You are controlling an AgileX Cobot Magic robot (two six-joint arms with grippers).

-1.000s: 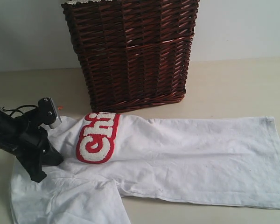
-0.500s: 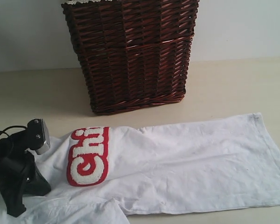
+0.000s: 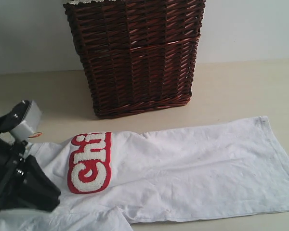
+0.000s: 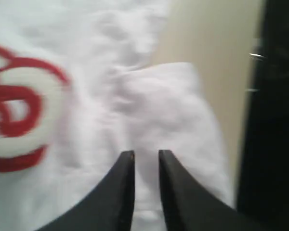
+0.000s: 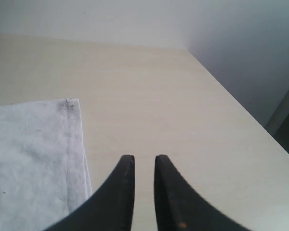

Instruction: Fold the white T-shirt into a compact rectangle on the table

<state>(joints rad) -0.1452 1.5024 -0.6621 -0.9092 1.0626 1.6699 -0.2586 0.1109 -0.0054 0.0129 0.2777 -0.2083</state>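
Here the white T-shirt (image 3: 192,163) is laid lengthwise on the table (image 3: 241,86), in front of the wicker basket (image 3: 135,53). The left gripper (image 4: 146,153) is poised over the cloth beside the red lettered band (image 3: 89,163), jaws narrowly parted, nothing held. The right gripper (image 5: 144,157), likewise slightly parted and empty, is seen over bare table beside the hem.

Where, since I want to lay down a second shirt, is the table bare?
Roomiest: the table right of the basket, between the wall and the T-shirt's upper edge. A smaller patch lies left of the basket, behind the left arm. Crowded: the front, covered by the T-shirt, with the arm over its left end.
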